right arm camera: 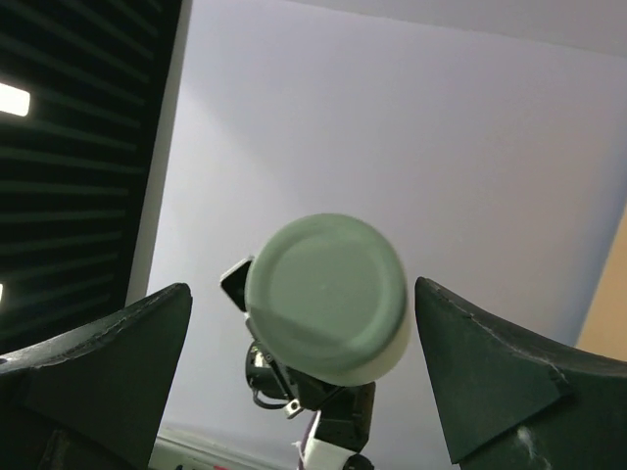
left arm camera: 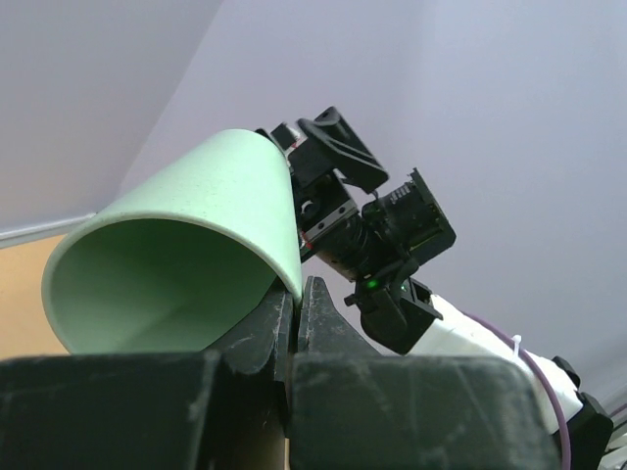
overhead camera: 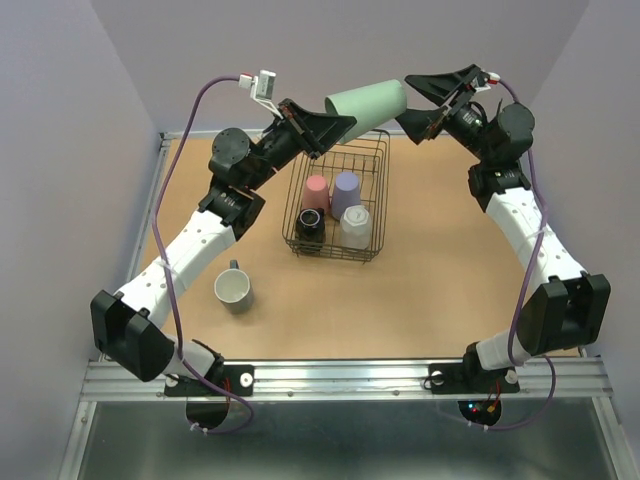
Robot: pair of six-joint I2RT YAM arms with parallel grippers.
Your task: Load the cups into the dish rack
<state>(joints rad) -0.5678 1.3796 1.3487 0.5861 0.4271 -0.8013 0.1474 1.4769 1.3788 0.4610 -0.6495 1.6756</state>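
Top view: the pale green cup [overhead camera: 365,102] hangs in the air above the far end of the dish rack [overhead camera: 383,195], lying on its side. Its long axis is roughly level and runs from the left jaws across to the right jaws. Already in the rack are the pink cup [overhead camera: 316,190], the lavender cup [overhead camera: 346,188], the dark brown cup [overhead camera: 310,222] and the white cup [overhead camera: 355,226]. The grey-blue mug [overhead camera: 233,287] waits on the tabletop [overhead camera: 420,290], near the left arm.

Left wrist view: the left jaws are pinched tight on the cup's rim wall, one finger inside and one outside. The mouth opens back towards this camera.

Right wrist view: the cup's closed base faces the lens, sitting between the right jaws. They are spread wide, hold nothing and touch the cup on neither side.

This looks like a mid-air handover (or a regrip to turn the cup). Next, the right jaws would need to close across the body near the base before the left jaws let go. The cup could then go down into a free compartment at the rack's far end.
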